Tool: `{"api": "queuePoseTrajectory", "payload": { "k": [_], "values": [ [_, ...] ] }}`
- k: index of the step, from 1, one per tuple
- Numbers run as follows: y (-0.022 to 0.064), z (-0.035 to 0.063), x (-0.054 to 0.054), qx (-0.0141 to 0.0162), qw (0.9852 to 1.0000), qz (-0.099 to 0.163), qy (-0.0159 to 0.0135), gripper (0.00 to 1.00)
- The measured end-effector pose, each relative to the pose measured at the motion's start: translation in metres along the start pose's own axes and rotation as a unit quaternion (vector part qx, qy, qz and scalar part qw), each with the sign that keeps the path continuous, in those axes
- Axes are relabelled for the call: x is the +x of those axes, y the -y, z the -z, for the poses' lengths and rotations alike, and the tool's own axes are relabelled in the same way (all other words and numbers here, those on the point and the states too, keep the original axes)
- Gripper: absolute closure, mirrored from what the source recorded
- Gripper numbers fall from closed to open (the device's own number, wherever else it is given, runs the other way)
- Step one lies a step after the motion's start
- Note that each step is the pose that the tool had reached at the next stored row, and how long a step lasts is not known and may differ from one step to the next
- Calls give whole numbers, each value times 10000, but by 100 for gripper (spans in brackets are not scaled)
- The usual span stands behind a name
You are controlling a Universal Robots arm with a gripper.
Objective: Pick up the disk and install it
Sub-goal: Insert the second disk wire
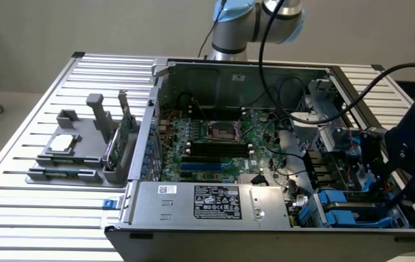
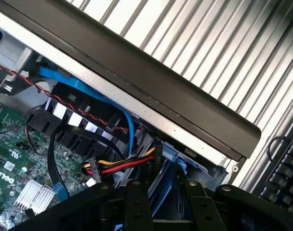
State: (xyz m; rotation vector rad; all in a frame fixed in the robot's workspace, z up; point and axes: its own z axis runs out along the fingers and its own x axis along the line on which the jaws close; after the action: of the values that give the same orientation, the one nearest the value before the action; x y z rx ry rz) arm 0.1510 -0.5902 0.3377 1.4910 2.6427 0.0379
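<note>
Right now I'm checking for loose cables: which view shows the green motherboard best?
The exterior view: the motherboard lies nearly whole inside the open case. The wrist view catches one corner with a finned heatsink.

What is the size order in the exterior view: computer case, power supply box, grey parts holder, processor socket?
Computer case; power supply box and grey parts holder, too alike to rank; processor socket smallest.

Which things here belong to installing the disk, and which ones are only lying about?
Belong to the job: disk; gripper close to it; open computer case.
Lying about: grey holder; silver chip; green card; keyboard.
</note>
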Motion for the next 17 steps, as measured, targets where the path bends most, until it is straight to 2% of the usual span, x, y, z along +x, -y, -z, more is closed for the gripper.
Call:
{"api": "queuePoseTrajectory", "payload": {
  "k": [1, 3, 13, 17],
  "values": [
    [0, 0, 0, -7, 10000, -41, -13, 67],
    [-1, 0, 1, -9, 9999, -113, -21, 67],
    [2, -2, -3, 12, 9988, -492, -7, 67],
    [1, -5, -3, 8, 9981, -612, -23, 67]
  ]
}}
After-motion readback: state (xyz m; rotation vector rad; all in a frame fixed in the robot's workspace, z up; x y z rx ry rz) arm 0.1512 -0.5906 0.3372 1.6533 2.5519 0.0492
